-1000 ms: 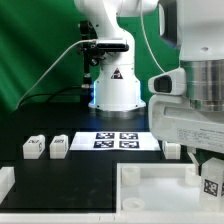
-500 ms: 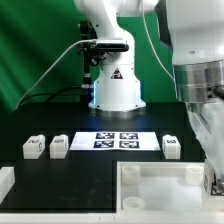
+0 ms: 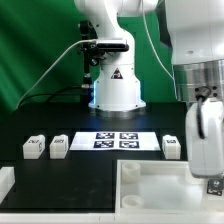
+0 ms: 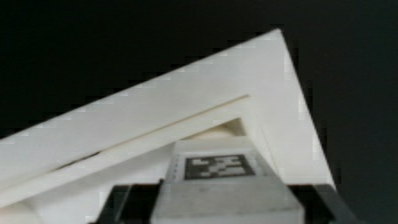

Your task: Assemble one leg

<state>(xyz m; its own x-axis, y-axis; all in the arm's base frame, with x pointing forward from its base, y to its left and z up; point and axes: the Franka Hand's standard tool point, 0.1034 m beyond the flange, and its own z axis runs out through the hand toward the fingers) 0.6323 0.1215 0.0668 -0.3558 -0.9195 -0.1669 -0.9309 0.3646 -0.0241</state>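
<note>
My gripper (image 3: pixel 208 172) is at the exterior view's lower right, over the right corner of the large white panel (image 3: pixel 150 188). It is shut on a white leg (image 4: pixel 217 172) with a black-and-white tag; the dark fingers (image 4: pixel 125 205) flank the leg's sides. In the wrist view the panel's corner (image 4: pixel 214 90) lies right under the held leg. In the exterior view only a bit of the held leg (image 3: pixel 213 186) shows at the frame's edge. Three more legs lie on the black table: two at the left (image 3: pixel 33 147) (image 3: pixel 59 147), one at the right (image 3: pixel 171 147).
The marker board (image 3: pixel 117 140) lies on the table in front of the robot's white base (image 3: pixel 117 90). A white block (image 3: pixel 5 180) sits at the exterior view's lower left edge. A green backdrop stands behind.
The wrist has turned over the panel's right corner, still holding the leg. The loose leg at the right, partly hidden before, now shows in full.
</note>
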